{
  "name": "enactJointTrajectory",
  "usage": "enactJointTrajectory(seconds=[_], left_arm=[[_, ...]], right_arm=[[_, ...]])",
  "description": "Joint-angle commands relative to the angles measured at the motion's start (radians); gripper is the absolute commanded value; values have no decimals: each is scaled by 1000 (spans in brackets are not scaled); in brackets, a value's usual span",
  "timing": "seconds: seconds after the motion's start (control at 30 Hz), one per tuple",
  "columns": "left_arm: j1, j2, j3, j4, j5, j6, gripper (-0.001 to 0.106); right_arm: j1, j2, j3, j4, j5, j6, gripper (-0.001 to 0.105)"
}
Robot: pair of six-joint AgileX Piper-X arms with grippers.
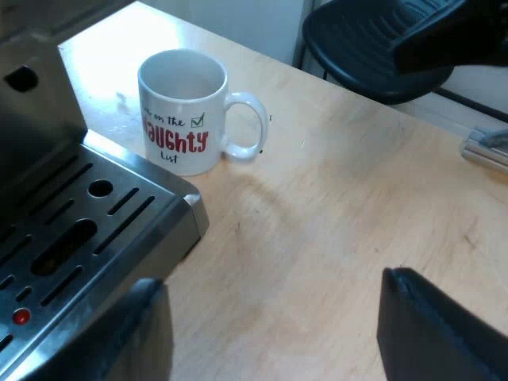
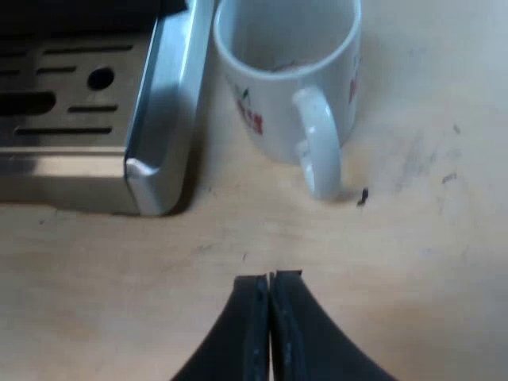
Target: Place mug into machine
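Claw state, right arm: right gripper (image 2: 270, 279) is clenched, its two black fingers pressed together on nothing, low over the wooden table (image 2: 429, 262).
Claw state, left arm: left gripper (image 1: 272, 286) is released, fingers spread wide and empty, over bare table.
Mug from right gripper: mug (image 2: 290, 79) lies at twelve o'clock, near but apart from the fingertips. It is white and upright with its mouth up.
Handle: the mug's handle (image 2: 321, 155) sits at six o'clock on the mug, so it points straight back at the right gripper.
Mug from left gripper: eleven o'clock, well apart, with the handle side-on at about three o'clock.
Mug's place: on the table, just beside the corner of the drip tray (image 2: 79, 103) of the espresso machine (image 1: 36, 119), not on the tray. Whether they touch cannot be told.
Tray from right gripper: ten o'clock.
Nearer arm: probably the right, which is also in line with the handle.
Coming move: as a judgement, the right fingers must part before taking the handle. The mug then travels toward nine o'clock onto the tray.
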Motion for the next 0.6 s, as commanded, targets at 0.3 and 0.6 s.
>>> enactJointTrajectory(seconds=[0.3,0.6], left_arm=[[-4,24,-6,-30,-8,-16,58],[-4,24,-6,-30,-8,-16,58]], right_arm=[[52,209,45,-259,93,2,47],[52,374,45,-337,91,-1,51]])
